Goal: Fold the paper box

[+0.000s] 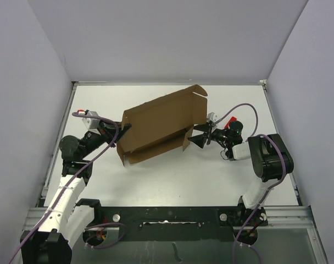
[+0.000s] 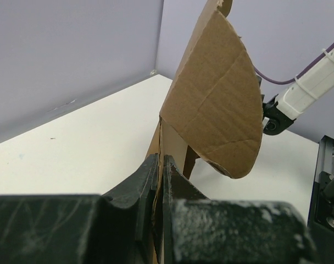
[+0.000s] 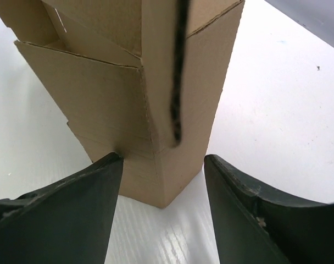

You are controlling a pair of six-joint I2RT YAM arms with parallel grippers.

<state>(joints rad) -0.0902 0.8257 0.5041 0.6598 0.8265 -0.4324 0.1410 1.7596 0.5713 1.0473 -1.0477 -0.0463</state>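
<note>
The white worktop (image 1: 172, 181) fills the space between pale grey walls (image 1: 167, 38). The paper box (image 1: 159, 124) sits near its middle, a little toward 12 o'clock, with its long axis running from 8 o'clock to 2 o'clock. The box is partly formed. One broad panel stands tilted up, a lower wall is folded along its 6 o'clock side, and a rounded flap (image 1: 199, 91) juts out at the 1 o'clock corner. The left arm (image 1: 68, 187) rises from its base at 7 o'clock, bends near the worktop's 9 o'clock edge and points toward 3 o'clock. Its jaws meet the box's 9 o'clock end. In the left wrist view these jaws are pressed together on a thin cardboard edge caught between the two black fingers (image 2: 137, 187), and the rounded flap (image 2: 216, 99) stands above them. The right arm (image 1: 268, 157) comes up from 5 o'clock, folds at 4 o'clock and points toward 9 o'clock, which brings its jaws to the box's 3 o'clock corner. In the right wrist view those jaws are spread wide and straddle that upright corner (image 3: 117, 93), which rests on the worktop. One finger (image 3: 73, 203) has its tip against the cardboard, while the other (image 3: 249, 209) lies just beside it, and contact there cannot be made out. Purple cables (image 1: 246, 107) loop along both arms.
</note>
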